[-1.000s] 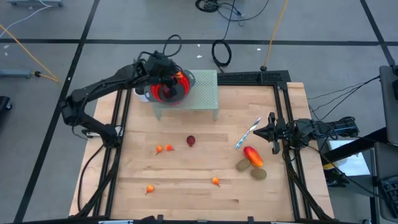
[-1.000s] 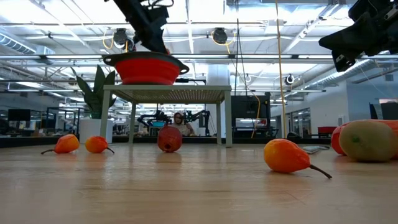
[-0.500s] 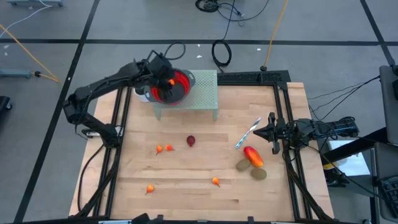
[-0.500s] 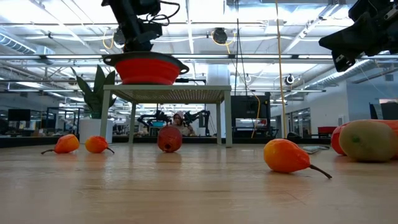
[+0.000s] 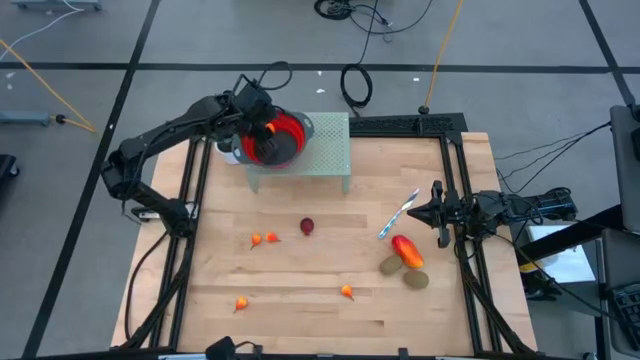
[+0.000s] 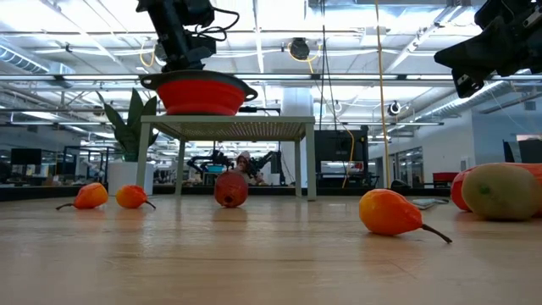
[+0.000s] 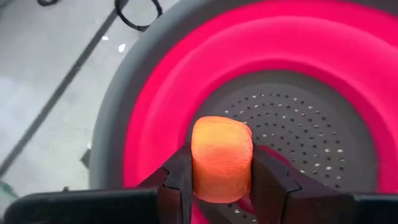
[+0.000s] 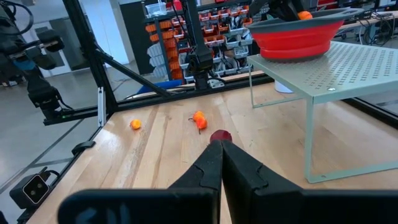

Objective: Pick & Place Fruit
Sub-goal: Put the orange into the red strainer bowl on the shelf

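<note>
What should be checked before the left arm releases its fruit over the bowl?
1. Grip: left gripper shut on the orange fruit piece: ok.
2. Position: piece hangs over the red bowl, inside its grey rim: ok.
3. Bowl seated on the perforated stand: ok.
4. Bowl interior: perforated bottom visible, other contents: cannot tell.
5. Right gripper shut, parked at the table's right edge, away from the bowl: ok.
6. Fruit remaining on the table, including the dark red fruit: task not finished.

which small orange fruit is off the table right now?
The orange piece clamped in the left gripper over the red bowl; the others lie on the wooden table.
</note>
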You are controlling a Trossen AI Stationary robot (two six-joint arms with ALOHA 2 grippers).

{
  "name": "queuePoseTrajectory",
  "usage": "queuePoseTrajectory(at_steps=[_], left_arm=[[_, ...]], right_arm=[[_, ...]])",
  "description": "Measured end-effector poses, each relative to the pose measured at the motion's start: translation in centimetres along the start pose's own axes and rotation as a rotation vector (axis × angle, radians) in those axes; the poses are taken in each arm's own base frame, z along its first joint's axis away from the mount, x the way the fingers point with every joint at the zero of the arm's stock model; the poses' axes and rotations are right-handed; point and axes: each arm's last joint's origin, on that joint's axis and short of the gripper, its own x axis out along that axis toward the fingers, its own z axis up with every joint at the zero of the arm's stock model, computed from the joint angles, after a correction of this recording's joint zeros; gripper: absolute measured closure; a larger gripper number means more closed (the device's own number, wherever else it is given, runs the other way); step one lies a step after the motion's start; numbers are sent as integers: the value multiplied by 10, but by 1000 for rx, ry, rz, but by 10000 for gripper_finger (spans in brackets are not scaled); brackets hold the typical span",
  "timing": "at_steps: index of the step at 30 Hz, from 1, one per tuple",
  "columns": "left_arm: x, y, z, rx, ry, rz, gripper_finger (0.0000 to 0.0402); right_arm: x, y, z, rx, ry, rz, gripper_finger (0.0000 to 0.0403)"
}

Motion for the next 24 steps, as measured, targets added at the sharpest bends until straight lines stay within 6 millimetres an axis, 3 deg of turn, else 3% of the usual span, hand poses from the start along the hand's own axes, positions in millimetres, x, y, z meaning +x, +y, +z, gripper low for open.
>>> queuePoseTrajectory(at_steps=[6, 14, 24], left_arm=[[4, 3, 0, -33, 8, -17, 293], [27, 0, 1, -26, 73, -30, 293], [28, 0, 1, -26, 76, -31, 293]], right_arm=[[0, 0, 0, 0, 0, 0, 403], [0, 0, 0, 0, 0, 0, 403], [0, 0, 0, 0, 0, 0, 403]])
